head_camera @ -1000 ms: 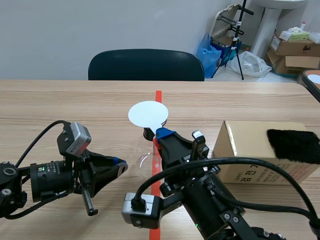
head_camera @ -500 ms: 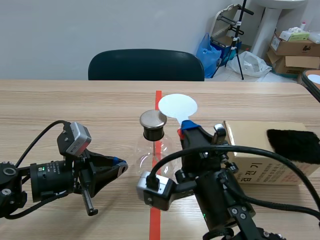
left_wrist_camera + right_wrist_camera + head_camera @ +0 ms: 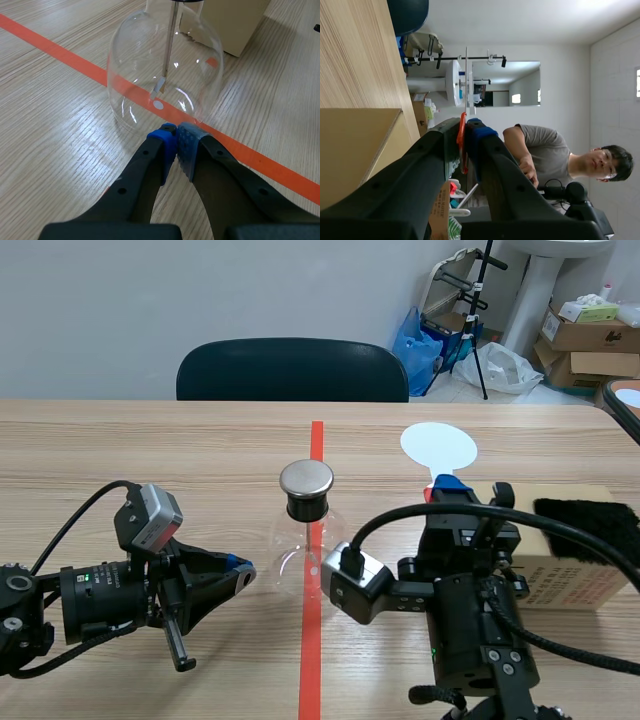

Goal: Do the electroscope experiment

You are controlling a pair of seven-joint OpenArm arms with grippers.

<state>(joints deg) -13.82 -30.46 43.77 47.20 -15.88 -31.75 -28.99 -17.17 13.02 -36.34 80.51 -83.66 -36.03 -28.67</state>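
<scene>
The left wrist view and the scene view show the rod (image 3: pixel 170 45) inside the glass flask (image 3: pixel 131 75) — just ahead of my left gripper (image 3: pixel 176 139), pressed together; my right gripper (image 3: pixel 446 487) pinches the white disc (image 3: pixel 438 447).

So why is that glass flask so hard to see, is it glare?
Scene view: the flask is clear, so table and tape show through; only faint glints outline it. Left wrist view: bright glints on the glass, and the tape looks warped through it. Right wrist view: no flask in sight.
</scene>
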